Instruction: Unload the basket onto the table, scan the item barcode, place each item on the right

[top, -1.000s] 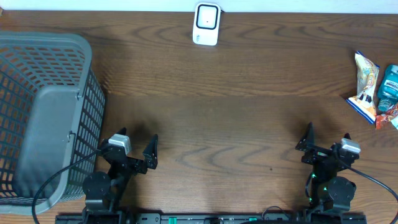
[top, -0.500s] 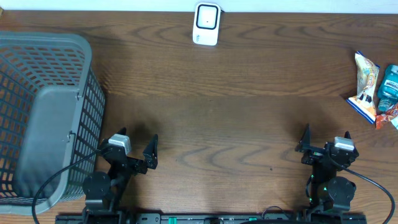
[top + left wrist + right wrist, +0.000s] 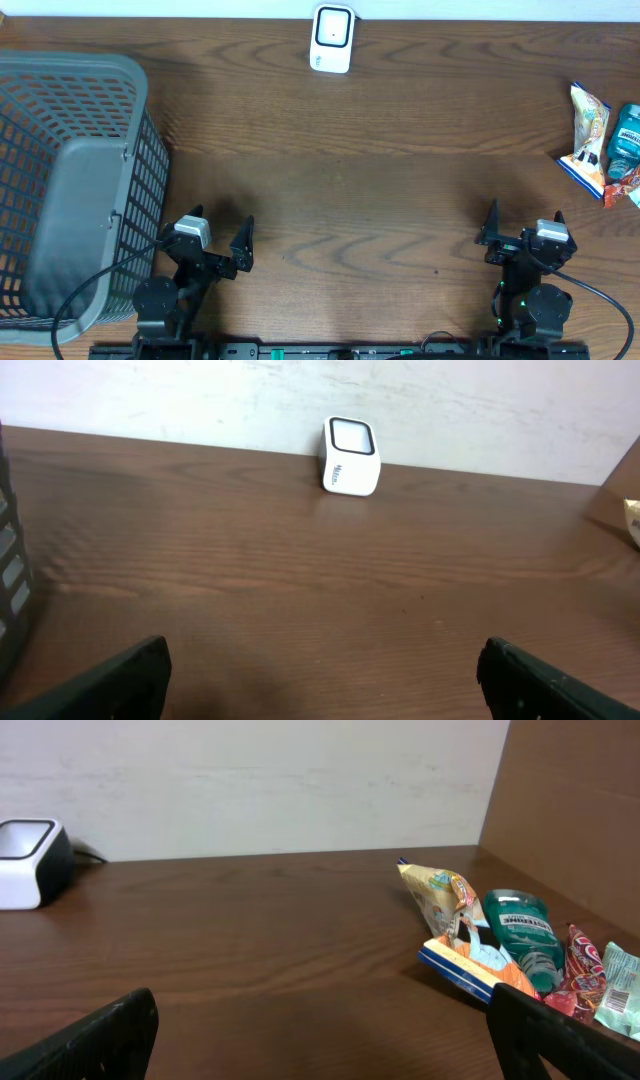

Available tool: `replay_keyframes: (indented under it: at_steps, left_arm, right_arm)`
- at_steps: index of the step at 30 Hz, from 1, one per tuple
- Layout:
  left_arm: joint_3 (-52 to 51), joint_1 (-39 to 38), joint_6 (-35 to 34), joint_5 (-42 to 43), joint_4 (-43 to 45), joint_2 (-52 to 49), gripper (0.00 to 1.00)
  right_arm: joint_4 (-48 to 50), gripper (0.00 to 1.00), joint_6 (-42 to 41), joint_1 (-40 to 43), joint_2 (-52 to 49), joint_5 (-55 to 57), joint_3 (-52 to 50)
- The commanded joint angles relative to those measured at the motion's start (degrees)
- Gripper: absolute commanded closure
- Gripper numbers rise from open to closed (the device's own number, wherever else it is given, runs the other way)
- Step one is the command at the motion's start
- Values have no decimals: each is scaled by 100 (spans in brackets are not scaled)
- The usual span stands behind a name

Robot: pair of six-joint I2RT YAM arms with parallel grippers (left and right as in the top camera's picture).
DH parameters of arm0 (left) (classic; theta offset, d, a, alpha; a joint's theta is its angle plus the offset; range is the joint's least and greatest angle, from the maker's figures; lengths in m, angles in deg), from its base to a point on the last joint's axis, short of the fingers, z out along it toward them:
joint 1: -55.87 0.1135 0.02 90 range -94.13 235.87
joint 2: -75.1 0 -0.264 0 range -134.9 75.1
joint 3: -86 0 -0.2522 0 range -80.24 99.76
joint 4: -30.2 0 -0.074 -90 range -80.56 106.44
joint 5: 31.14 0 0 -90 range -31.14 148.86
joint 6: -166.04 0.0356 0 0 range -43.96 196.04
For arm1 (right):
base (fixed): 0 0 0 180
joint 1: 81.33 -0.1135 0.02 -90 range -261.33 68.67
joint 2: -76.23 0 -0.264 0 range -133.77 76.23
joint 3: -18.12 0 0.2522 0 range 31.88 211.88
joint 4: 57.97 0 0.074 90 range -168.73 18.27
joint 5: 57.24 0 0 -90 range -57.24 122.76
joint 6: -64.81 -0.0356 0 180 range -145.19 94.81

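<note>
Left gripper [image 3: 220, 228] and right gripper [image 3: 524, 222] both sit released, holding nothing, at the near edge of the wooden surface [image 3: 400, 180], with the white scanner [image 3: 332, 38] at far-edge centre, the snack bag [image 3: 587, 130] and blue bottle [image 3: 626, 138] touching at far right, and the grey basket [image 3: 90, 68] at left.

The white scanner [image 3: 332, 38] with its dark window stands upright, far ahead of the left pincer [image 3: 222, 218]. A snack bag [image 3: 586, 135] and a teal bottle [image 3: 626, 138] lie touching, ahead-right of the right pincer [image 3: 524, 214].
</note>
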Motion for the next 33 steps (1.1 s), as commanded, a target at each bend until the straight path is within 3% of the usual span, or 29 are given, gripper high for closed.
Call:
replay_keyframes:
  at_steps: [1,10,21,24,33]
  left_arm:
    - [-107,20,-31,13,-129,17,2]
    - [-107,20,-31,13,-131,17,2]
    - [-358,87,323,-1912,321,192,2]
    - [-358,101,660,-1989,302,192,2]
    - [-358,361,640,-1996,293,192,2]
  right_arm:
    - [11,1,107,33,31,-11,-39]
    - [11,1,109,33,31,-11,-37]
    - [11,1,107,33,31,-11,-37]
    - [11,1,109,33,31,-11,-37]
    - [11,1,107,33,31,-11,-37]
